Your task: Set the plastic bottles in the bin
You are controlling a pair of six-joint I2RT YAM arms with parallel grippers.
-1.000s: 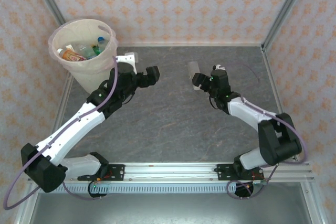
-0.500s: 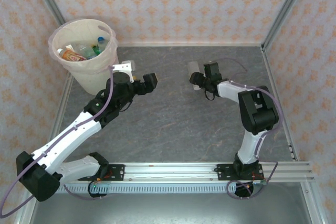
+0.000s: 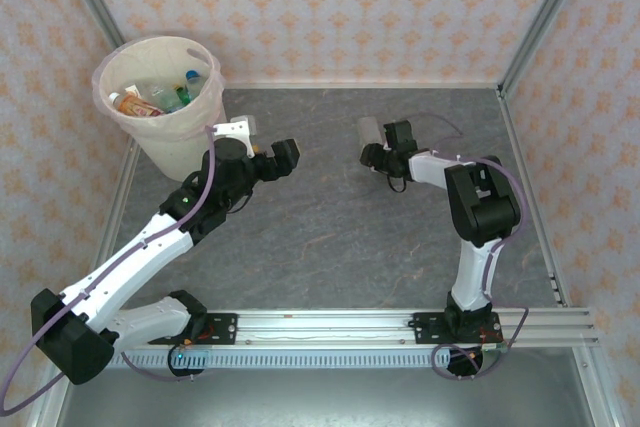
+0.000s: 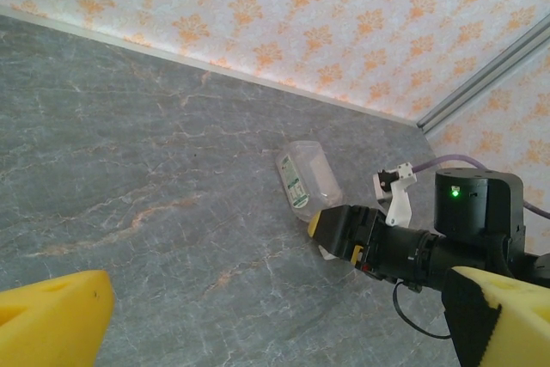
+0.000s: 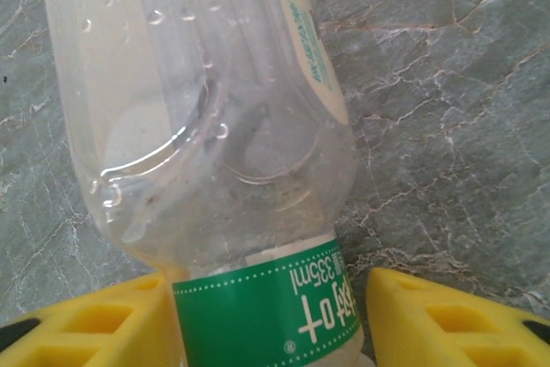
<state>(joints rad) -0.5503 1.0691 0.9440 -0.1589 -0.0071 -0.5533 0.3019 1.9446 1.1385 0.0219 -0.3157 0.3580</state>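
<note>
Right hand (image 5: 271, 302) has closed onto the clear crumpled plastic bottle (image 5: 215, 126) on the veined grey desk (image 5: 447, 126). Left hand (image 4: 275, 320) gapes wide; round cream bin (image 3: 165, 144) holds bottles (image 3: 160, 97).

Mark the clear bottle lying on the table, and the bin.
clear bottle (image 4: 311, 171), left wrist view, on its see-through body.
bin (image 3: 168, 139), top external view, on its outer wall.

The grey marbled table (image 3: 320, 247) carries a clear bottle (image 5: 215, 126) lying between the right jaws, and the bin (image 3: 170, 142) standing well apart from the left jaws.
</note>
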